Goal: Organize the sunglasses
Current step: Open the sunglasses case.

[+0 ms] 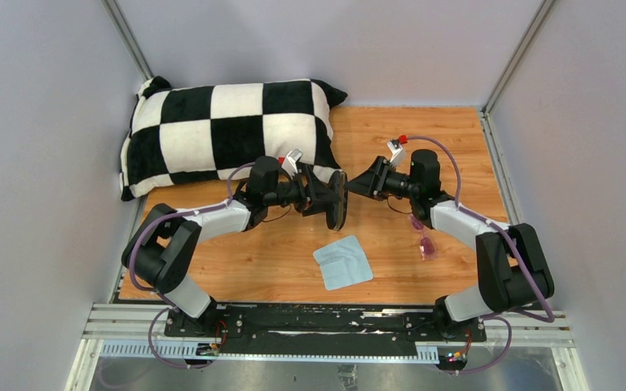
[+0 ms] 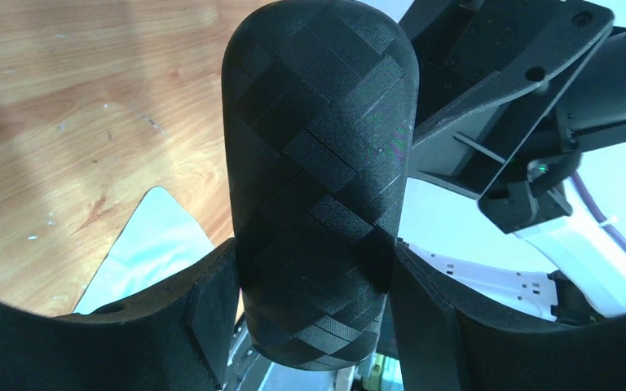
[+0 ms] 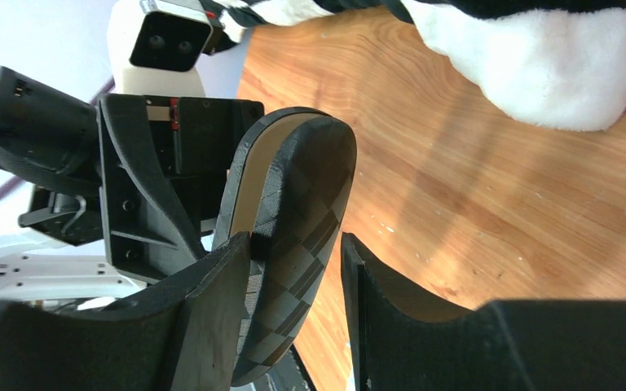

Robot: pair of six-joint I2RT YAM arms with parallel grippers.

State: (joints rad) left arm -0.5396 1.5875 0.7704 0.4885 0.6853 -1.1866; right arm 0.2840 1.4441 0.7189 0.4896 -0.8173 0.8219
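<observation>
Tight in the middle: the black case (image 1: 337,199), clamped in the left claw (image 1: 324,198), hung right ahead of the spread right claw (image 1: 359,186), little gap between. The checkered pillow (image 1: 228,130) blocked the desk's (image 1: 456,138) upper left. Bare wood lay upper right. The blue cloth (image 1: 343,262) took lower centre, and the sunglasses (image 1: 424,240) sat right of centre.

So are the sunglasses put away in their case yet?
Not yet. Nothing looks finished: the sunglasses lie on the table, near the blue cloth. In hand: the left pincer grips the black case in the air, and the right pincer straddles its edge, probably to open it. Left to do: open the case, then put the glasses inside.
</observation>
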